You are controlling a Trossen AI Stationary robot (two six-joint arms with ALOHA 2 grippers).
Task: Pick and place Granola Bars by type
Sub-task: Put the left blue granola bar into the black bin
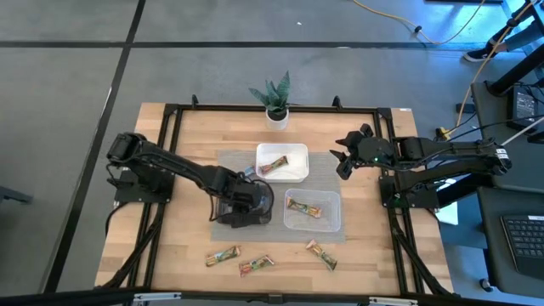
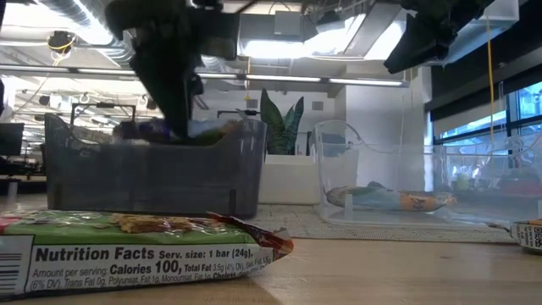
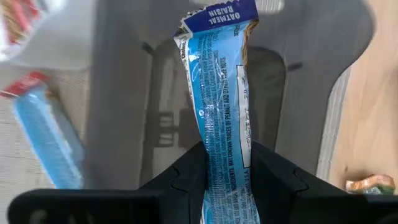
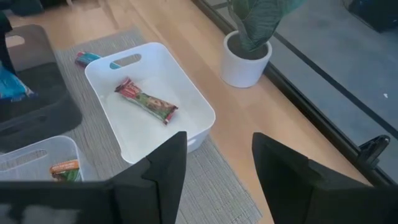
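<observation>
Left tool (image 3: pixel 227 177) grips a blue granola bar (image 3: pixel 221 99) over the black tray (image 1: pixel 242 212), the right tool (image 4: pixel 217 168) waits open, and four bars (image 1: pixel 223 256) lie unsorted on the counter (image 1: pixel 170 255).

On the blue bar (image 3: pixel 221 106) held between the jaws of the left gripper (image 3: pixel 227 177), the words "OATMEAL RAISIN" are printed in white on the dark blue end of the wrapper. Fine print running along a white strip of the same wrapper is too small to be read in full.

On the green-wrapped bar (image 2: pixel 140 250) lying on the near edge of the desk, a white panel is headed "Nutrition Facts", followed by "Serv. size: 1 bar (24g)". Beneath it, "Calories 100" and "Total Fat 3.5g" can be made out; the smaller lines below are only partly legible.

No other readable text is seen.
</observation>
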